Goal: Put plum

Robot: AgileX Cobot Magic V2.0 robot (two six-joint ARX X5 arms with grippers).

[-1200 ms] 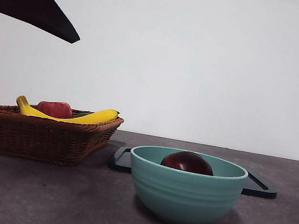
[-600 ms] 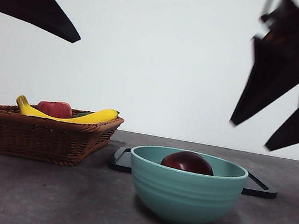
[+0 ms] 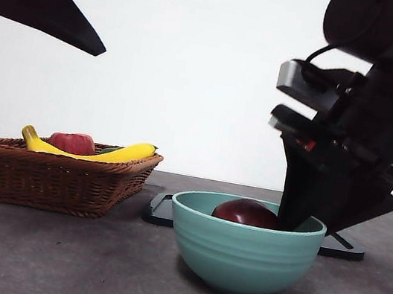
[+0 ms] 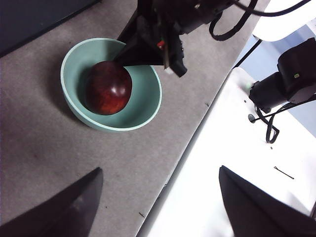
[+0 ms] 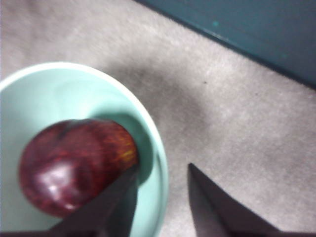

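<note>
The plum point(image 3: 246, 213), dark maroon and glossy, lies in a teal bowl point(image 3: 242, 254) at the table's front middle. It also shows in the left wrist view point(image 4: 108, 88) and the right wrist view point(image 5: 74, 165). My right gripper point(image 3: 298, 218) has come down from the upper right to the bowl's right side. It is partly open and closing on the rim. In the right wrist view point(image 5: 163, 175) one jaw is inside the bowl point(image 5: 54, 94) beside the plum and the other is outside the rim. My left gripper point(image 3: 124, 14) is open and empty, high at the top left.
A wicker basket point(image 3: 56, 176) at the left holds a banana point(image 3: 116, 154) and a brighter red fruit point(image 3: 72, 143). A black tray point(image 3: 342, 247) lies behind the bowl. The left wrist view shows the table's edge point(image 4: 197, 128) close to the bowl point(image 4: 148, 106).
The right arm came in from the upper right and dropped until its jaws reached the bowl's right rim. The plum, the bowl and the left arm have not moved.
</note>
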